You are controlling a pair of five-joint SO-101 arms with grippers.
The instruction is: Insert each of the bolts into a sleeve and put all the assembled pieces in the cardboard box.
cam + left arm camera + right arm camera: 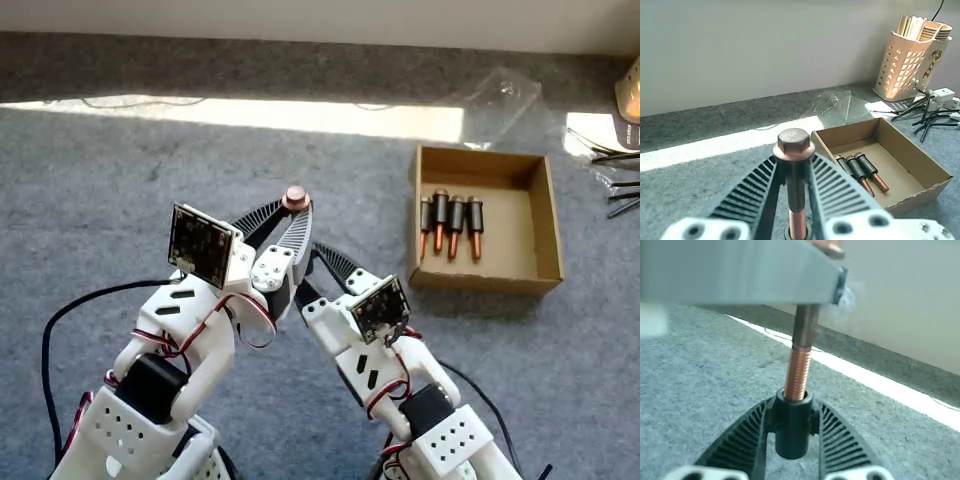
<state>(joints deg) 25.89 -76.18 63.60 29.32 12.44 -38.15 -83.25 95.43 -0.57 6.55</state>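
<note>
Four assembled pieces already in the box, lying side by side. Fifth under way above the carpet, near the box: left gripper clamped on the bolt just under its head, right gripper clamped round the sleeve, threaded tip just inside the sleeve's mouth. Left to do, by the look of it: push the bolt home, then box this piece.
</note>
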